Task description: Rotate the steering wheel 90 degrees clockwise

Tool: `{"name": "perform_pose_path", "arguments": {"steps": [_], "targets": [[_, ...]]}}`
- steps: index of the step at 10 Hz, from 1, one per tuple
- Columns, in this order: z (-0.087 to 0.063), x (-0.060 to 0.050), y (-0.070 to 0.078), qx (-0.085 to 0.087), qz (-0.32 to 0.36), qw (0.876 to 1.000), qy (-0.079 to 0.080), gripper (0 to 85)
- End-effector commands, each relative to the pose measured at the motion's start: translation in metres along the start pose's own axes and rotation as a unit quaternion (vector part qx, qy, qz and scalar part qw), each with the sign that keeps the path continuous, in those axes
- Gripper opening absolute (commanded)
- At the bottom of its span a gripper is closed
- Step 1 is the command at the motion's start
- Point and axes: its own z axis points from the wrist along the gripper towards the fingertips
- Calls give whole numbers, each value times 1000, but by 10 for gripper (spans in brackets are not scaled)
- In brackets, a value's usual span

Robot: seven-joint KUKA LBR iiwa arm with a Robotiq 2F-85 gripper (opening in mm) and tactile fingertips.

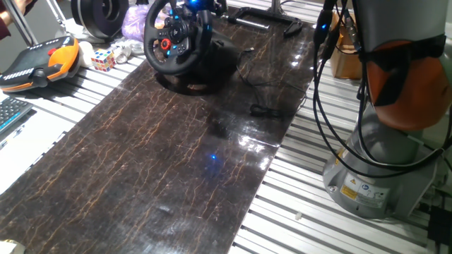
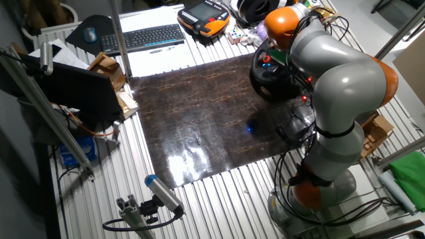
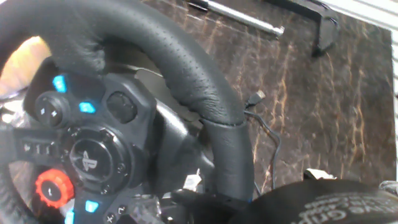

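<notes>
I see the steering wheel (image 1: 175,42) at the far end of the dark mat (image 1: 162,162), sitting on its black base (image 1: 205,67). The mat lies on a table (image 1: 63,134) made of metal strips. The wheel leans back a little, and its face has a red knob (image 1: 164,44) and small blue lights.

My arm (image 2: 339,73) bends over the wheel from the side. The gripper (image 1: 196,5) is up at the top of the wheel's rim, glowing blue there. I cannot tell if the fingers are wide or pinched on the rim, because they are cut off at the top edge of one fixed view and hidden behind the arm in the other.

In the hand view the wheel (image 3: 186,74) is very close and fills most of the picture. Its thick rim curves down across the middle. I see the red knob (image 3: 51,186) low on the left, a round hub (image 3: 87,155) with a logo, and blue lit buttons. A black blurry shape with pale writing (image 3: 323,205) sits at the bottom right; it may be part of the hand.

A thin black cable (image 1: 265,109) lies on the mat near the wheel's base. To the left of the wheel are a coloured cube (image 1: 103,59), an orange and black controller (image 1: 42,62), and a black ring (image 1: 102,15) behind them.
</notes>
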Motion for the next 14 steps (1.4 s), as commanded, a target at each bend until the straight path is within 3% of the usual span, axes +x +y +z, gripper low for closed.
{"name": "perform_pose_path", "arguments": {"steps": [1,2,3,9,14], "targets": [[0,0,0,0,0,1000,0,310],[-1,1,0,0,0,1000,0,120],[-1,1,1,0,3,1000,0,10],[-3,7,8,-7,68,998,15,7],[-1,17,6,-17,91,996,15,7]]}}
